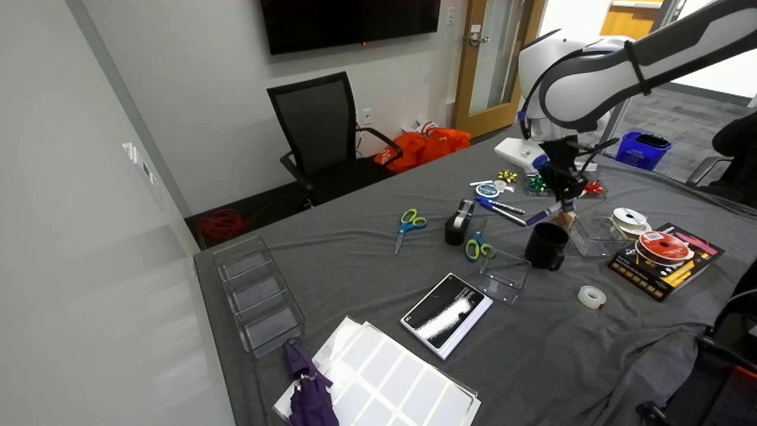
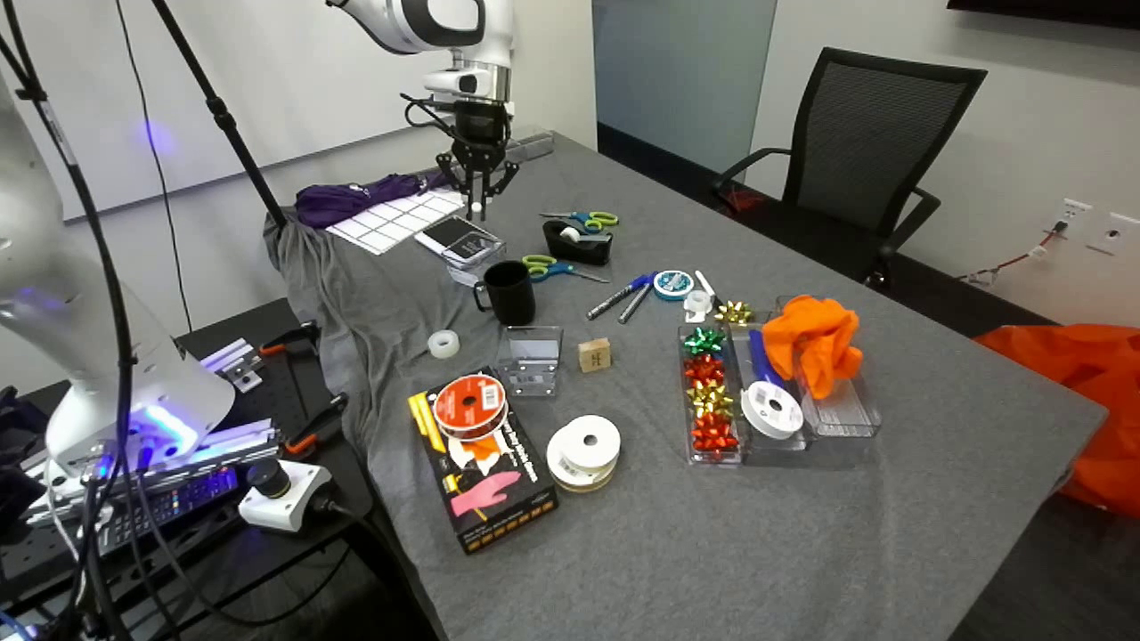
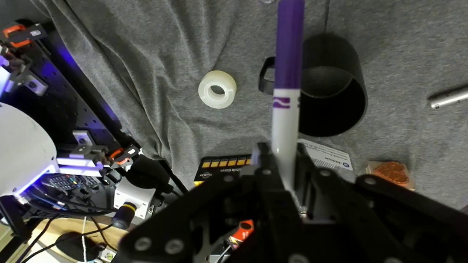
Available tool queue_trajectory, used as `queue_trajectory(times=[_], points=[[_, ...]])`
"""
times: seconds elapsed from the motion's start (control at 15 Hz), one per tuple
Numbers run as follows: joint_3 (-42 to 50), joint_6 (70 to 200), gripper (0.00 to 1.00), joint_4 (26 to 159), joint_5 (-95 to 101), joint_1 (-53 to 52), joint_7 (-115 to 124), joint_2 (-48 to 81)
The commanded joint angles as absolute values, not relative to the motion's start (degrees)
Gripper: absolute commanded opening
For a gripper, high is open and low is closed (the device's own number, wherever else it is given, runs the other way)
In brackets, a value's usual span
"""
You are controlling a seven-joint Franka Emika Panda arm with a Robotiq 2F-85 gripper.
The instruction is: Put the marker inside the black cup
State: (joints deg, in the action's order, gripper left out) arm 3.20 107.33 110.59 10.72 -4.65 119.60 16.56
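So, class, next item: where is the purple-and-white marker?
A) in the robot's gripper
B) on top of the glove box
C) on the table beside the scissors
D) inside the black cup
A: in the wrist view the gripper is clamped on the purple-and-white marker, and an exterior view shows it outside the black cup.

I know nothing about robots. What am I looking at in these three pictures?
That is a white robot arm. Its gripper, a kind of two-fingered mechanical hand, is closed on a purple-and-white marker. Two pictures come from cameras standing outside the robot; the third, the wrist view, comes from a camera carried on the arm, looking past the gripper. The table, draped in gray, holds scissors, a tape roll, ribbon spools and a black cup, among other things. The task is to put the marker inside that cup; it is not in there yet.
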Motion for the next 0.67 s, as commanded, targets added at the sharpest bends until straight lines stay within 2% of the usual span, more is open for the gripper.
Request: queue_trajectory(times=[0.0, 0.6], points=[[3.4, 105.1, 0.04, 109.2, 11.5, -4.9, 121.2, 17.6], [5.4, 92.3, 0.04, 101.2, 15.9, -4.7, 131.8, 21.9]])
